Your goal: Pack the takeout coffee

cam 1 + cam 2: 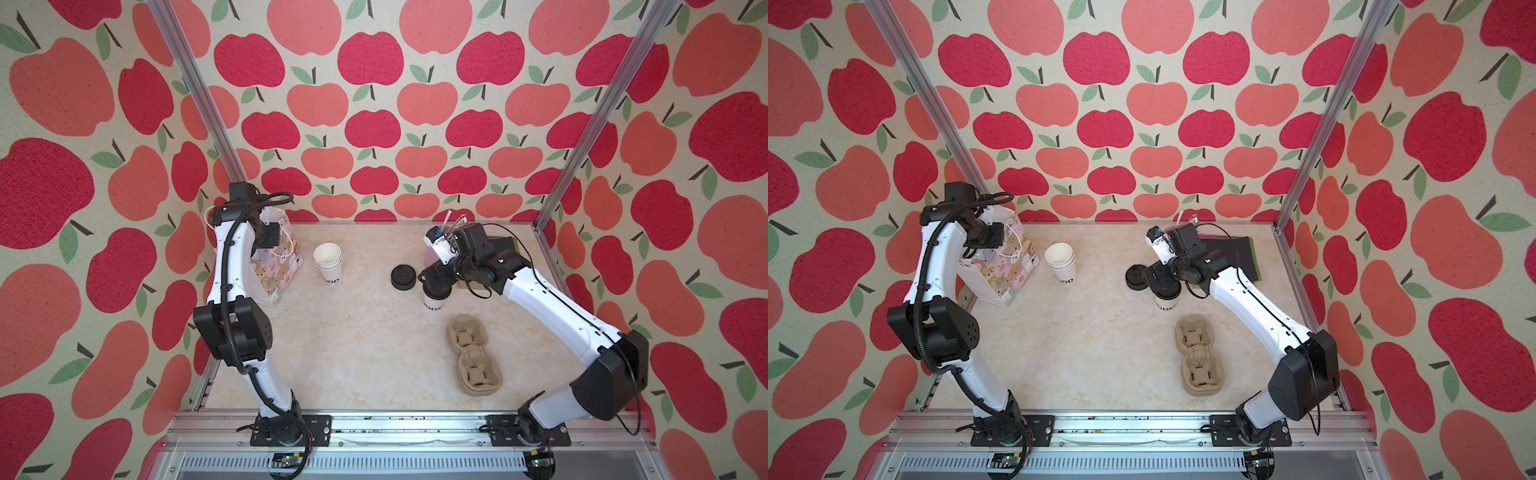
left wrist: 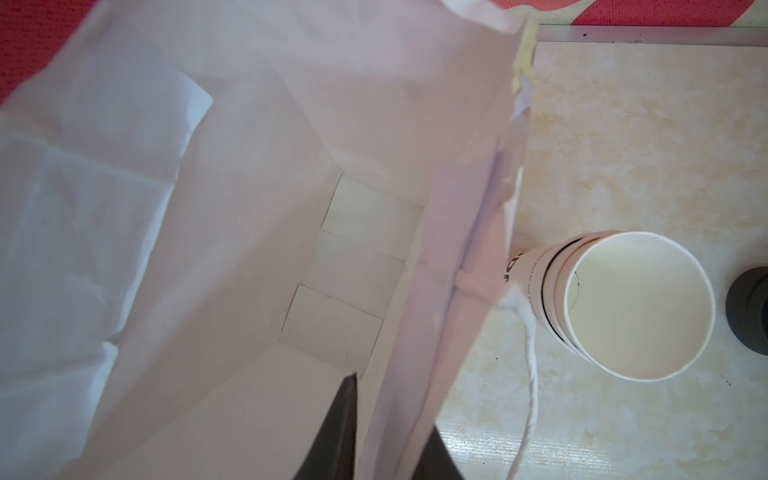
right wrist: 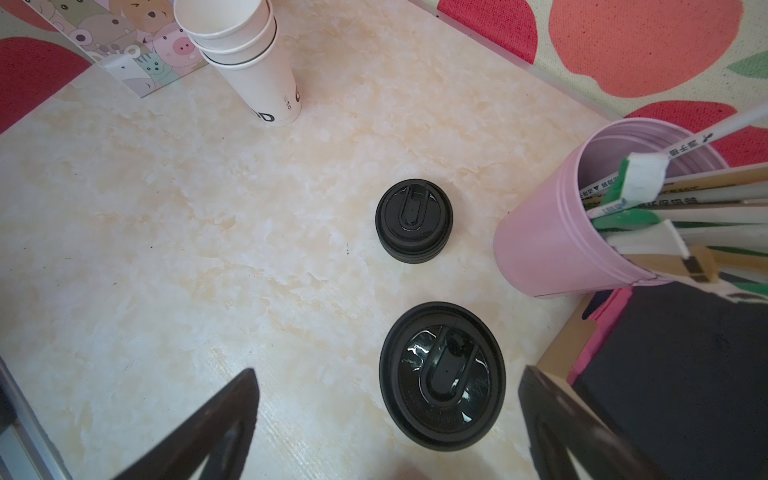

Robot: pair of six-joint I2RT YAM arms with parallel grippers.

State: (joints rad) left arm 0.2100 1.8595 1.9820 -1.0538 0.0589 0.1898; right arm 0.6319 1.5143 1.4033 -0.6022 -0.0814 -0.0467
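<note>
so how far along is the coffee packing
Done: the round black plastic lid looks seated on the small white lettered paper cup. In hand: the left tool pinches the wall of the patterned paper gift bag, and the open right tool straddles the lidded cup without gripping it. Left: both wells of the brown pulp cup carrier are empty, and the bag looks empty too.

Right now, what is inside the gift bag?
The gift bag shows only its bare white folded floor and one left gripper finger. Its leaning walls hide part of the floor.
</note>
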